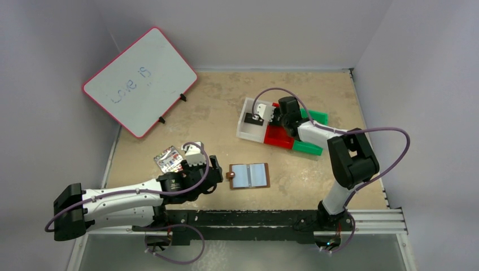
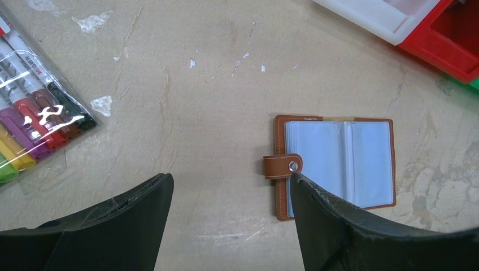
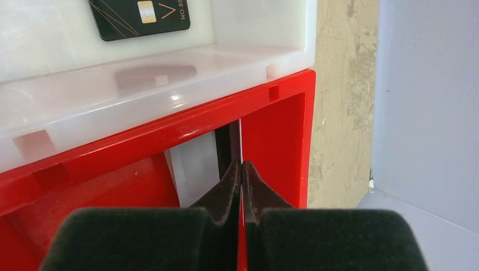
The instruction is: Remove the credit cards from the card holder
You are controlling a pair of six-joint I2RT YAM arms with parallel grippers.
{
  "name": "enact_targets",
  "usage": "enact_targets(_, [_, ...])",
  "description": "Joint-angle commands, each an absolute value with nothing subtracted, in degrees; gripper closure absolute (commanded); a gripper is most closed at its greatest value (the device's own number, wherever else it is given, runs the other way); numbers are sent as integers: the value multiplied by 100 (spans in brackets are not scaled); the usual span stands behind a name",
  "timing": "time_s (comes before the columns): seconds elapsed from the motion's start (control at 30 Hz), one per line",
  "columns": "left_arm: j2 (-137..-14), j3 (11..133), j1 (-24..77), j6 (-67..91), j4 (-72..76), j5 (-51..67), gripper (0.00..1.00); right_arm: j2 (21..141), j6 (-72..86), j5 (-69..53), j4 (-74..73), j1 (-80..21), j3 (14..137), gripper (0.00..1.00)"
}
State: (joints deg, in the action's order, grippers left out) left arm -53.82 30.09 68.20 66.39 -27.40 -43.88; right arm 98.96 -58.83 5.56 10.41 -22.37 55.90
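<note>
Two arms, two different jobs: the left end effector (image 2: 230, 180) is spread wide with only bare beige worktop (image 2: 214, 101) between its black fingers (image 2: 333, 220), so it's holding nothing. The small brown leather bifold card holder (image 2: 339, 164) lies open and flat just ahead of it on its right side, with the shiny bluish clear sleeves facing up. The tip of the right finger sits right at the holder's snap tab (image 2: 282, 166), and I can't tell if it's touching or just over it. Off to the front-left of that end effector is a clear pack of coloured markers (image 2: 34, 124). Well apart from all that, the right end effector (image 3: 242, 167) is pinched tight on a thin silvery grey plastic card with a dark stripe (image 3: 197, 166), which pokes forward from the fingertips down inside the red plastic bin (image 3: 271, 135). Just beyond those fingertips is the white plastic bin (image 3: 141, 96), touching the red one, and a black rectangular card with a gold chip (image 3: 138, 17) lies flat on its floor. The overhead view also shows a green plastic bin (image 1: 308, 148) against the red one and a pink-edged whiteboard (image 1: 140, 81) propped up far from both end effectors.
</note>
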Motion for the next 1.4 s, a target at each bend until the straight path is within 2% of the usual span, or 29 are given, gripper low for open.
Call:
enact_targets(0.0, [-5300, 2998, 6777, 6500, -2659, -4469, 25, 9800, -5905, 449, 1008, -2212, 5793, 98])
enact_targets(0.3, [-5405, 3012, 6777, 6487, -2620, -4399, 25, 9805, -5615, 259, 472, -2200, 6054, 76])
enact_targets(0.6, [-5413, 3015, 6778, 6531, -2643, -4403, 26, 9471, -5217, -77, 386, -2198, 6118, 72])
enact_targets(0.8, [-5507, 3027, 6781, 6522, -2579, -4378, 26, 9251, -4586, 318, 659, -2198, 6048, 71])
enact_targets(0.93, [-5536, 3021, 6776, 6548, -2534, -4401, 26, 8862, -2228, 869, 999, -2194, 6119, 77])
enact_targets(1.0, [-5537, 3040, 6773, 6594, -2538, -4432, 26, 8825, -825, 1372, 688, -2196, 6258, 80])
enact_targets(1.13, [-5476, 3024, 6776, 6669, -2553, -4535, 26, 9063, 901, 685, -236, -2196, 6421, 100])
enact_targets(1.27, [-5409, 3040, 6776, 6736, -2636, -4615, 26, 8961, 1756, 160, 60, -2203, 5854, 97])
enact_targets(1.37, [-5335, 3042, 6774, 6849, -2716, -4715, 26, 8904, 2237, 120, 172, -2199, 5509, 99])
